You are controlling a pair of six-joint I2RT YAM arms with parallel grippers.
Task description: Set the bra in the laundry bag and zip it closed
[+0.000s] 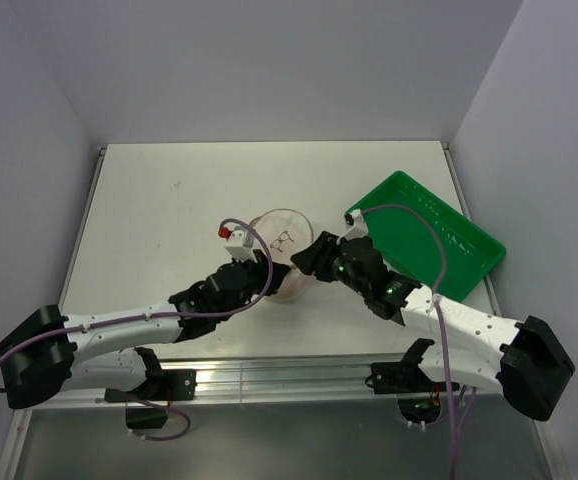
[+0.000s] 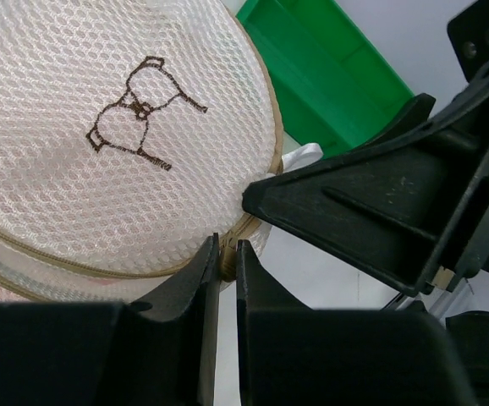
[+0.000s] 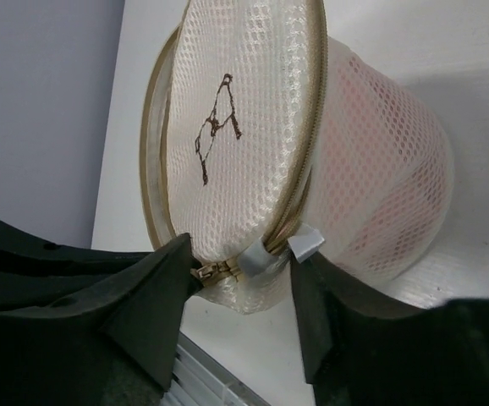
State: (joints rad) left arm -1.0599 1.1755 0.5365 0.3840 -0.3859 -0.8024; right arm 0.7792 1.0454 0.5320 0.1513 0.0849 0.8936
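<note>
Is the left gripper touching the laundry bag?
Touching. The left wrist view shows the left gripper pinching the tan zippered rim of the laundry bag, with no gap at either finger.

Even, diffuse light from above fills the white enclosure. The table reads bright, with no glare. In the top view, short soft-edged shadows lie beneath both arms. In the right wrist view the laundry bag casts a pale grey shadow on the tabletop to its right, and pink glows through its lit mesh. In the left wrist view the left gripper is near-black, low in detail and slightly soft. The mesh and embroidered mark are sharp.
</note>
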